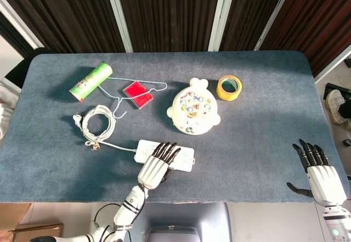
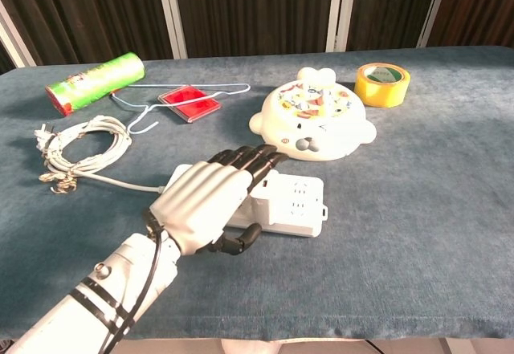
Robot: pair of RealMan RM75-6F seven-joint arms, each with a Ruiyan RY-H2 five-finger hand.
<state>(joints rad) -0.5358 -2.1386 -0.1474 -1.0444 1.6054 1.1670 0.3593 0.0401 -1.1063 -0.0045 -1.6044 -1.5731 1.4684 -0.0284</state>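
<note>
Near the front edge of the table [image 1: 258, 159], the white power strip [image 2: 299, 203] lay flat on the blue-grey felt-like cloth, with the left hand [image 2: 210, 200] spread over its left and middle part, fingers extended and a little apart, thumb tucked along the near side. It covered the strip without clamping it. The strip looked like rigid, smooth plastic, a long shallow block, probably light but liable to slide on its glossy faces; its long edges seemed the sensible place to take hold, thumb against the near side and fingers over the far one. Its thin cable ran left to a loose, floppy coil of cord [image 1: 97, 122] that would likely drag behind. Just beyond the fingertips sat a rounded white toy [image 2: 315, 123]. The right hand [image 1: 319, 172] hovered at the near right corner, fingers apart, holding nothing.
</note>
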